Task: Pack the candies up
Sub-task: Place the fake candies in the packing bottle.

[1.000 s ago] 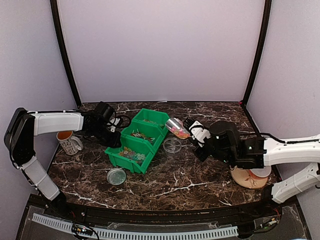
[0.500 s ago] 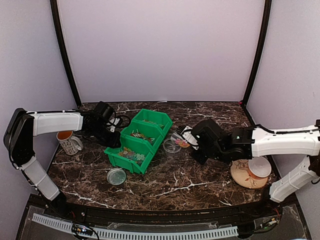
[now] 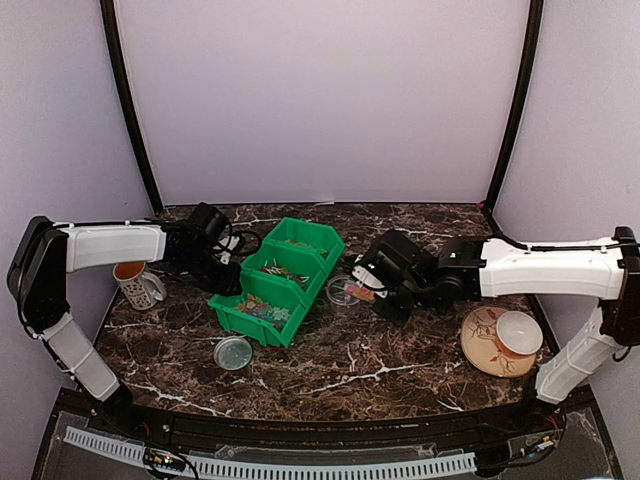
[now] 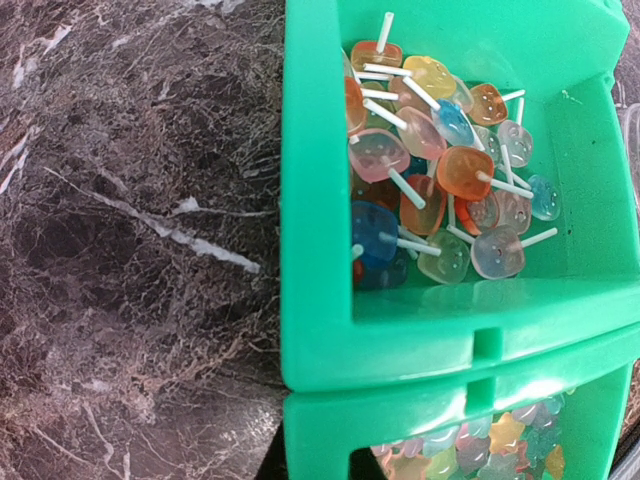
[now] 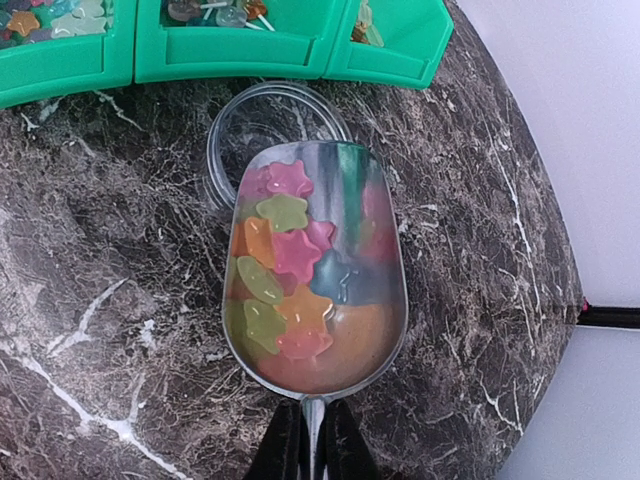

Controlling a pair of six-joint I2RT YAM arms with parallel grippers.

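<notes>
While right gripper clamps the shiny metal scoop, coloured star candies sit poised at the clear round tub; pouring tilt looks due.

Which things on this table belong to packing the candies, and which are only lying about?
For the job: candies in the metal scoop, clear round tub at its tip, green bins, small round lid near the front.
Lying about: mug, plate with bowl.

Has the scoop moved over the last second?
Yes. The scoop of candies has come down to the clear cup, which sits fixed beside the green bins.
</notes>
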